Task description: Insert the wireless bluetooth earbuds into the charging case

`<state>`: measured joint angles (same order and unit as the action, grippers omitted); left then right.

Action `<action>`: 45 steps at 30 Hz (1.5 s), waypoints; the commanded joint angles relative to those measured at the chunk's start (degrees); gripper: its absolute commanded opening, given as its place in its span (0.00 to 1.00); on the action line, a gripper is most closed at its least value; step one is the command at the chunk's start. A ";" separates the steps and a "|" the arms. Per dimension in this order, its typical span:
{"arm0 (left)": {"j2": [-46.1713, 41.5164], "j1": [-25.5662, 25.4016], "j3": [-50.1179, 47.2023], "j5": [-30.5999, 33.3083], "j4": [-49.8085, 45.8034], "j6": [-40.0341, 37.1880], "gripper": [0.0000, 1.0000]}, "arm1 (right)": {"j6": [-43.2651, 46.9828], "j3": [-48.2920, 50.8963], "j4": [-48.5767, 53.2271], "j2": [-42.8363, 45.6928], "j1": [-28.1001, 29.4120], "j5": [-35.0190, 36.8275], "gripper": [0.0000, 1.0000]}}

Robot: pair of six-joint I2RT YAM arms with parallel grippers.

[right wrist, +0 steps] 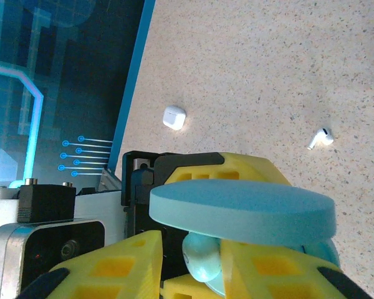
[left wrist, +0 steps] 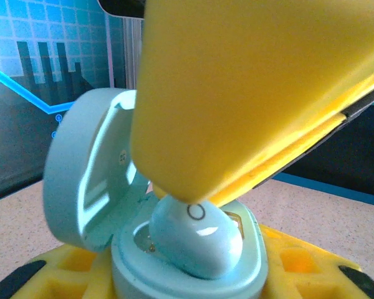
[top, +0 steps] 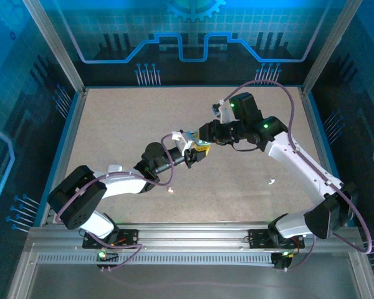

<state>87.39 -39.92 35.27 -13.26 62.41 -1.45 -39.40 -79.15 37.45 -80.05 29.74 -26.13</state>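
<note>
The teal charging case (left wrist: 193, 283) sits between the yellow fingers of my left gripper (left wrist: 187, 277), which is shut on it. Its lid (left wrist: 81, 180) stands open. A pale blue earbud (left wrist: 196, 240) rests partly in the case's socket, tilted, its top under a yellow finger (left wrist: 237, 93) of my right gripper. In the right wrist view the earbud (right wrist: 202, 258) lies below the lid (right wrist: 243, 208), touching one finger of my right gripper (right wrist: 193, 268), with a gap to the other. Both grippers meet above mid-table, left (top: 190, 157) and right (top: 202, 147).
A white case (right wrist: 174, 117) and a white stemmed earbud (right wrist: 320, 137) lie on the speckled table beyond the grippers. From above, small white pieces lie at mid-front (top: 171, 189) and right (top: 272, 181). Blue walls and metal posts ring the table.
</note>
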 commanded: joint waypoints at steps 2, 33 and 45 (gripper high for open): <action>-1.00 -0.17 1.02 -0.02 5.18 0.35 0.32 | 0.55 -1.65 2.38 1.58 0.45 2.84 0.35; -6.78 -0.16 0.05 -5.70 -1.08 -0.36 0.32 | 3.97 -9.00 4.27 -0.49 -8.47 -4.95 0.50; -8.91 -0.16 1.33 -5.47 -3.87 -0.24 0.32 | 9.70 -11.72 10.65 -5.49 -7.99 -10.10 0.52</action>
<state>80.12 -39.92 35.27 -17.63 58.52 -1.50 -32.80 -89.03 44.23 -85.32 21.63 -33.39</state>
